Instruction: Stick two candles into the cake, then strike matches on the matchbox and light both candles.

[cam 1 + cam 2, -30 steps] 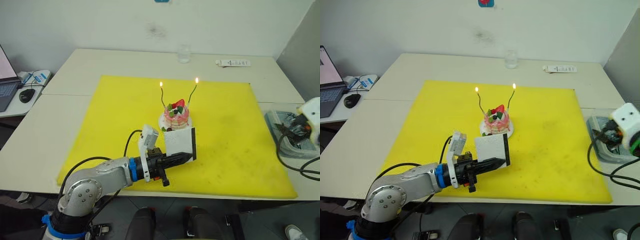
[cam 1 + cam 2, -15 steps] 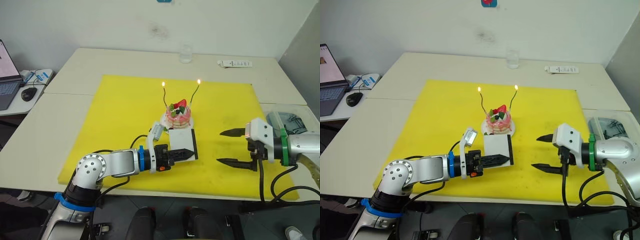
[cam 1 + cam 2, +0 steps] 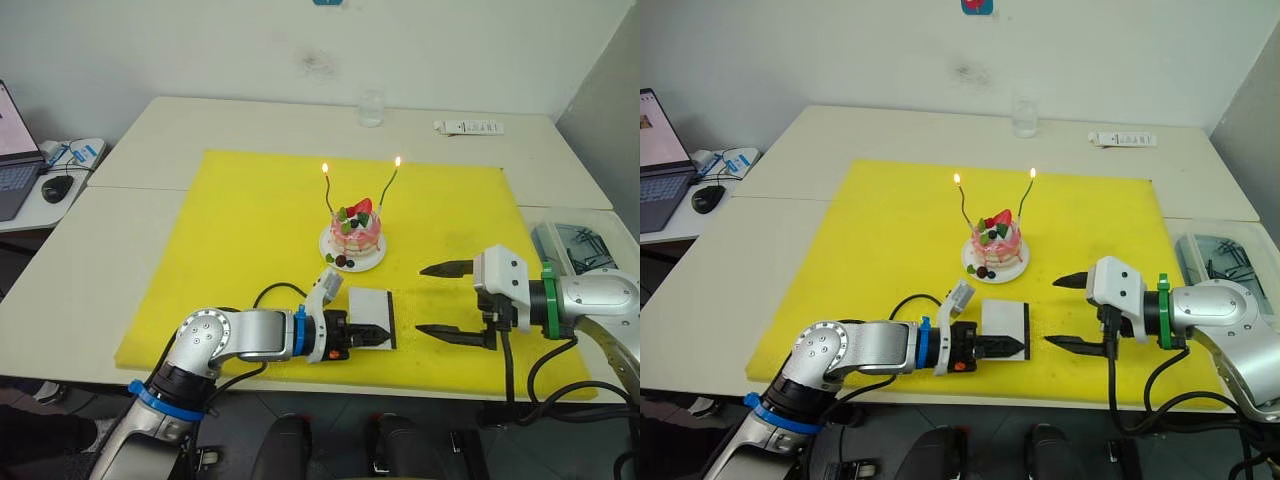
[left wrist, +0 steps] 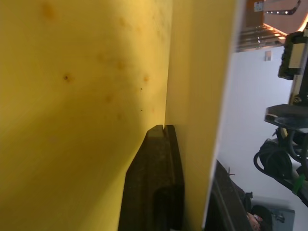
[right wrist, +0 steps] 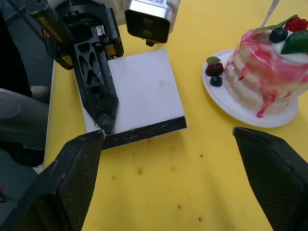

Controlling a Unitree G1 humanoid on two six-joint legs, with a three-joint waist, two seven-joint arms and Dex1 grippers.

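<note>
1. The cake (image 3: 357,228) sat on its white plate (image 3: 330,252) near the middle of the yellow mat (image 3: 230,230), which covered most of the worktop (image 3: 140,130).
2. Both candles (image 3: 328,195) stood stuck in the cake, one on each side of the strawberry, and each carried a small flame at its tip.
3. The matchbox (image 3: 368,318) was held low over the mat just in front of the cake, toward the robot, with its black striking strip along the side away from the left arm.
4. The left gripper (image 3: 378,337) reached in low from the robot's side of the cake, its fingers (image 5: 98,91) pinched together on the matchbox's near edge, one on its white top and the other beneath it.
5. The right gripper (image 3: 440,300) hovered over the mat to the right of the cake and matchbox, apart from both, its two fingers spread wide and holding nothing.
6. Beyond the cake, near the far edge of the worktop, stood a clear glass (image 3: 370,107) and a white remote (image 3: 468,127).
</note>
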